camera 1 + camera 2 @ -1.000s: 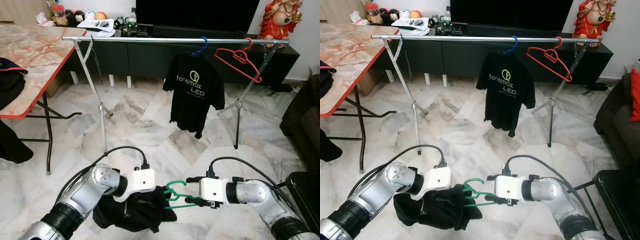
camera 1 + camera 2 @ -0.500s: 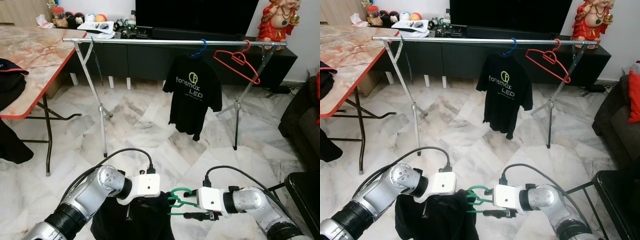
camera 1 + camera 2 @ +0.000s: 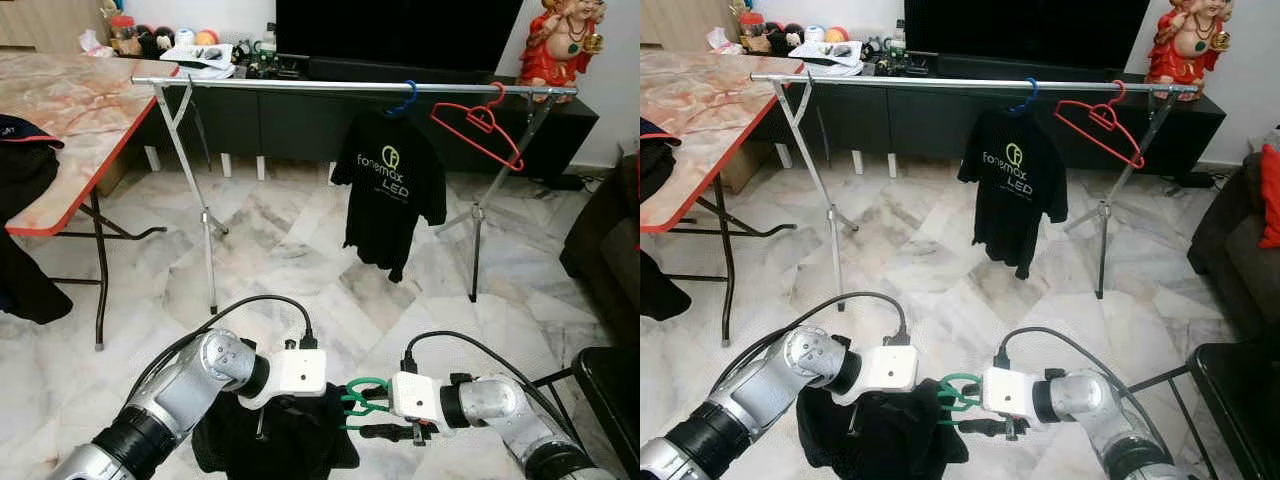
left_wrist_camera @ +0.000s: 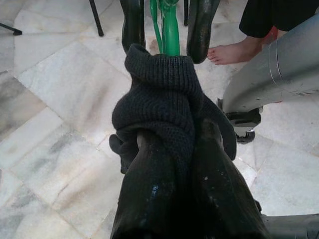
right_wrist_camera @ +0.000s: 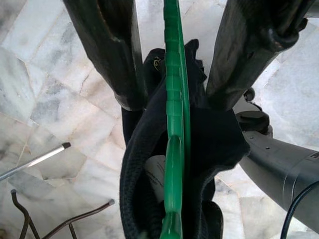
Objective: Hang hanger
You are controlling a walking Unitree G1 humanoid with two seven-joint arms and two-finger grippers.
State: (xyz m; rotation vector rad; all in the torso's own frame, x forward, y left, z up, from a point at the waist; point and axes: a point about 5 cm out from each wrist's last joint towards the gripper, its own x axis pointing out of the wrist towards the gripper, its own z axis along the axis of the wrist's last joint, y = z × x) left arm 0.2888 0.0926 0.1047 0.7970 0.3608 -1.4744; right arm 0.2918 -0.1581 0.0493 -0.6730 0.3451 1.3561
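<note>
Low in front of the robot, above the marble floor [image 3: 290,250], both grippers meet at a green hanger [image 3: 362,397] with a black garment [image 3: 275,445] on it. The left gripper [image 4: 172,149] has its 2 fingers closed on the collar of the garment, and the knitted fabric bunches up around them. The right gripper [image 5: 172,74] has its 2 fingers a little apart, 1 on each side of the hanger, close to it; I cannot tell if they really press it. The hanger's hook sticks out beside the right wrist, and the garment hangs down from the left gripper.

Behind, well apart from the grippers, stands a metal rack [image 3: 350,86]. On its rail hang a black T-shirt [image 3: 392,190] with a printed logo, on a blue hanger [image 3: 403,97], and just beside it an empty red hanger [image 3: 480,125], tilted. To the left is a table [image 3: 70,110] with a red edge and dark clothes on it. A bare foot [image 4: 234,51] of a person shows on the floor near the grippers.
</note>
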